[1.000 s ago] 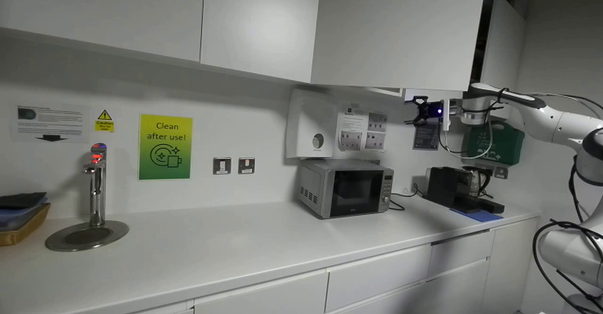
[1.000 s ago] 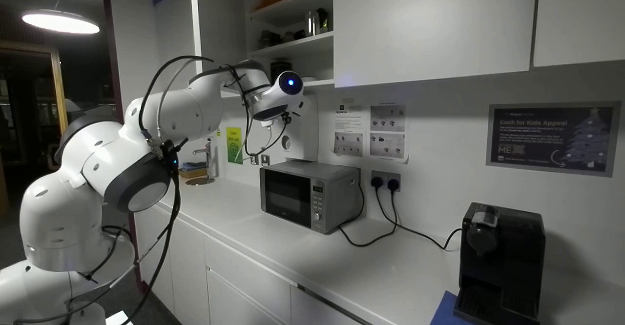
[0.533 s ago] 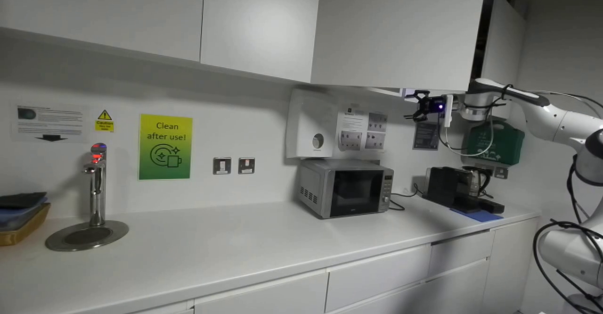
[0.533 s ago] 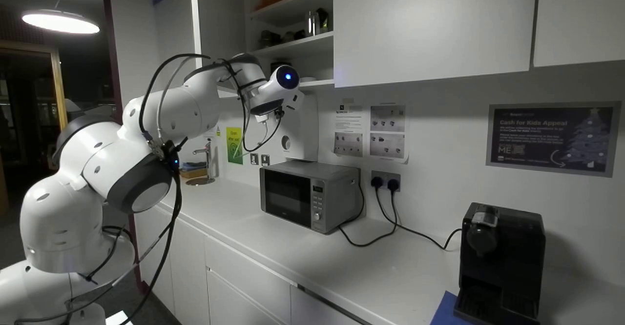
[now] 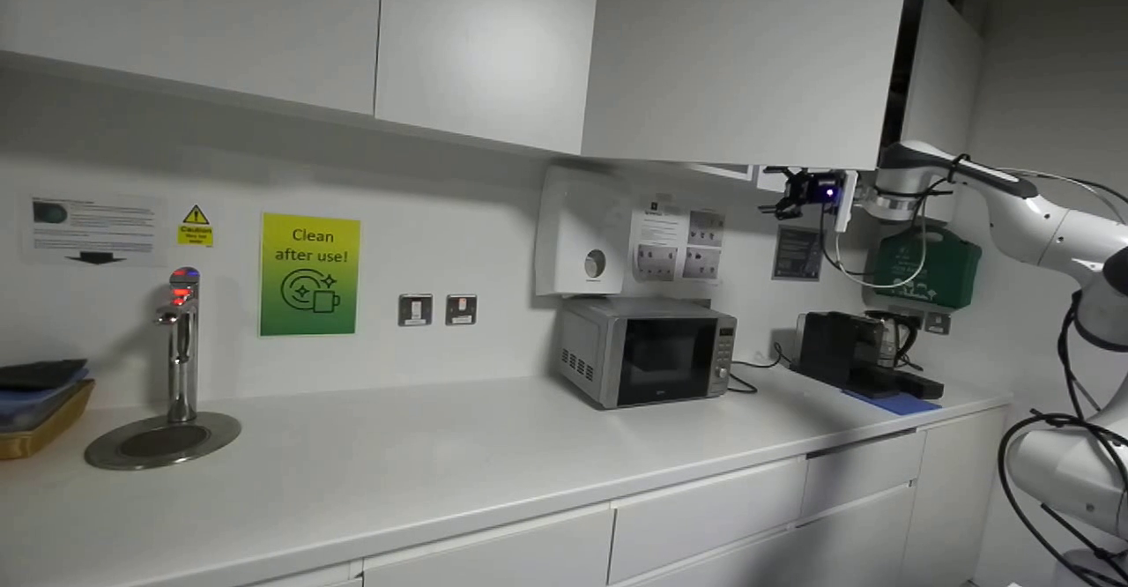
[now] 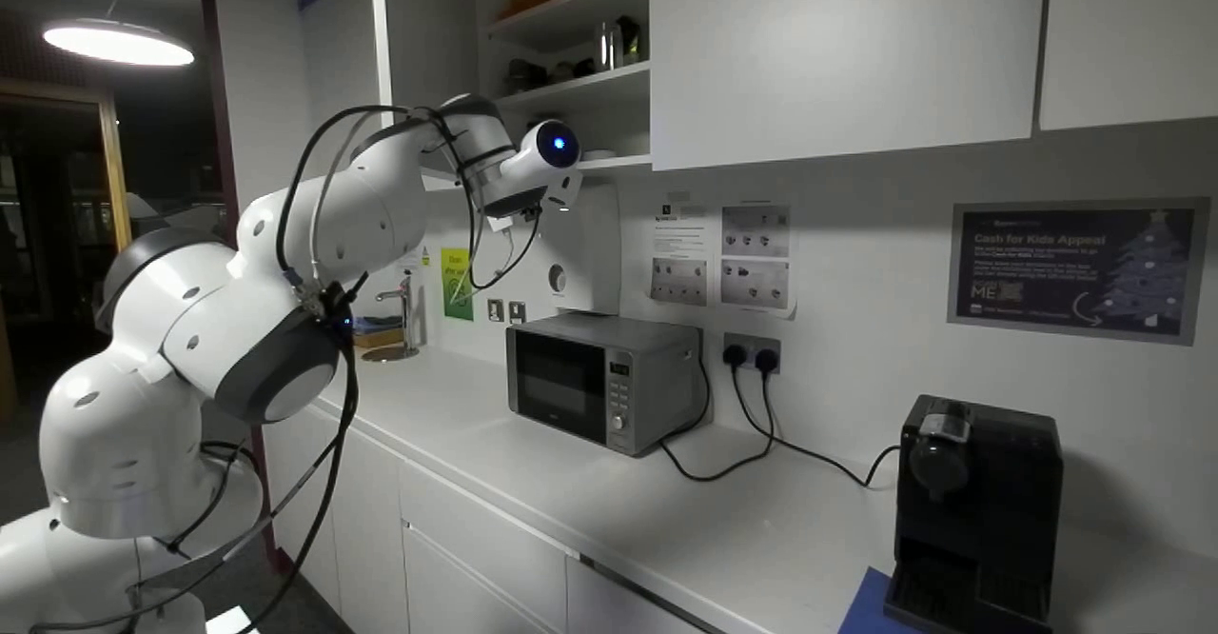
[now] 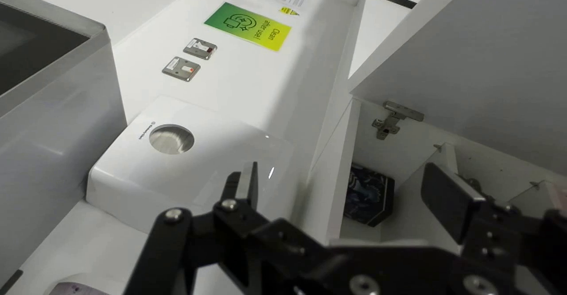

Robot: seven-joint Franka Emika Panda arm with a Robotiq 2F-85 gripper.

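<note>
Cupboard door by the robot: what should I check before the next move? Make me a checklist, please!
1. Cupboard door open: ok, it stands swung out.
2. End effector open: ok, its jaws stand apart.
3. End effector not touching the cupboard: cannot tell, the views don't show the gap clearly.
4. End effector plain to see in both exterior views: not ok, in an exterior view the arm gets in the way.
5. Dark patterned object visible in the wrist view: ok, it's inside the cupboard.
6. Microwave door shut: ok.
</note>
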